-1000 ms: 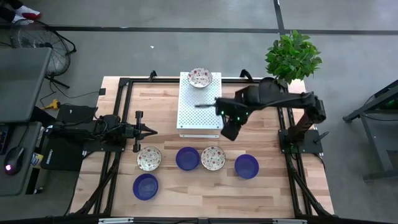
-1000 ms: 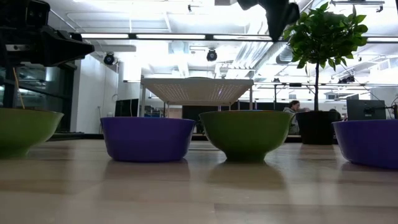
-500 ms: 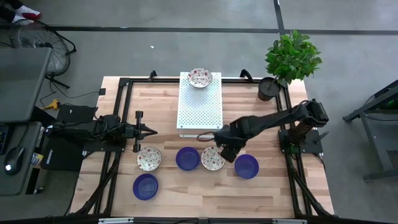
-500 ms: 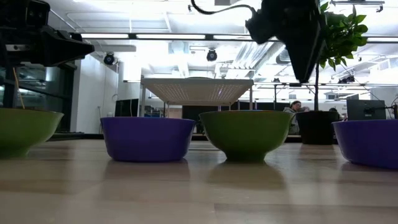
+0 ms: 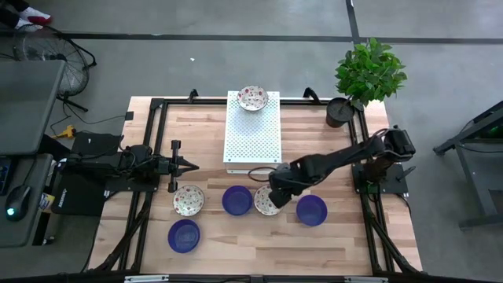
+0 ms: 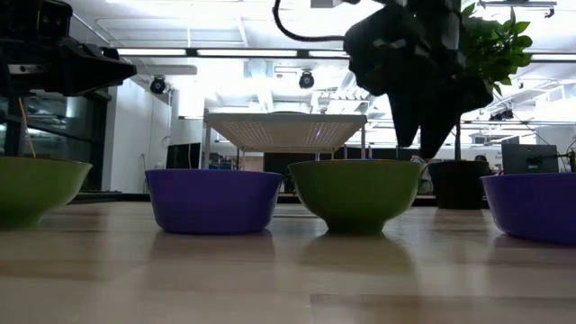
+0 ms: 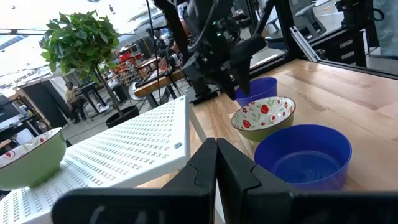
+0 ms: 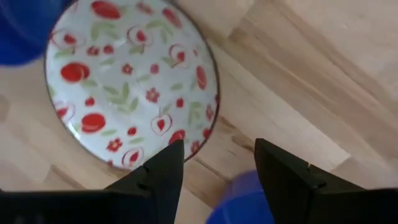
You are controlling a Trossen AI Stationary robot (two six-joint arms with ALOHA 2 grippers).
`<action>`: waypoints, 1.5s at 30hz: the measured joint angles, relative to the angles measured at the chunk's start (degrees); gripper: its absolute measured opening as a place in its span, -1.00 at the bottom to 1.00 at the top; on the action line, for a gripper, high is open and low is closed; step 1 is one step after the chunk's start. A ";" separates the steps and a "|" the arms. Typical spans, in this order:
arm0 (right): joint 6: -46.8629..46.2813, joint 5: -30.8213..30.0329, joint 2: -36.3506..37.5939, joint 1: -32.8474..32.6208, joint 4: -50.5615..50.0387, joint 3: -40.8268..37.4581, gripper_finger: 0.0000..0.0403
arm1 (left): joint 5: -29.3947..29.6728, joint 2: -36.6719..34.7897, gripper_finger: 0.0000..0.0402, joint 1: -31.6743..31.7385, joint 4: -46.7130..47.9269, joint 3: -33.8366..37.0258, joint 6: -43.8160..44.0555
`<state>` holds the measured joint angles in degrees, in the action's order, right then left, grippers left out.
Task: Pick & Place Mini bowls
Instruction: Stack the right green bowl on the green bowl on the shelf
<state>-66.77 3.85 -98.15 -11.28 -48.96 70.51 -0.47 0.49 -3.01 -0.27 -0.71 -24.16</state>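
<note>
One second has carried the right gripper (image 5: pixel 271 194) from high beside the white perforated platform (image 5: pixel 252 134) down to the white floral-patterned mini bowl (image 5: pixel 266 201) at the table's six o'clock — fingers spread, straddling its rim, grasp likely imminent. Left gripper (image 5: pixel 191 165) waits, pinched together, at nine.

Table (image 5: pixel 338 149) pale planked wood, matt; blue bowls (image 5: pixel 236 200) glossy; floral bowl (image 8: pixel 127 81) glazed; perforated platform (image 5: pixel 252 135) matt white.

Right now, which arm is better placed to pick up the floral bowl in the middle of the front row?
The right. The right gripper hangs open directly over the floral bowl, its fingers straddling the rim. The left gripper waits by the table's left side, shut, nearer a different floral bowl.
</note>
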 joint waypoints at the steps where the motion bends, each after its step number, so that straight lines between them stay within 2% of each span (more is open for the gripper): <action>1: -0.56 -0.29 0.00 0.05 -0.01 -0.23 -0.08 | 0.00 0.02 -1.00 -0.02 0.00 0.00 0.00; 18: -2.23 0.86 -5.05 1.40 3.97 -0.23 -0.11 | 0.00 0.00 -1.00 0.00 0.00 0.00 0.00; 30: -0.44 1.46 -5.48 2.31 3.85 -0.20 -0.52 | 0.00 0.02 -1.00 -0.01 0.00 0.00 0.00; 39: 1.25 4.13 -7.80 2.66 5.41 -0.18 -0.68 | -0.01 0.01 -1.00 -0.01 0.02 0.00 0.00; 45: 3.10 6.43 -7.10 2.73 6.29 -0.14 -0.95 | -0.02 0.00 -1.00 0.00 0.00 0.00 0.00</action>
<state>-63.68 10.27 -105.25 -8.55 -42.68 70.37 -0.49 0.49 -3.01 -0.27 -0.71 -24.16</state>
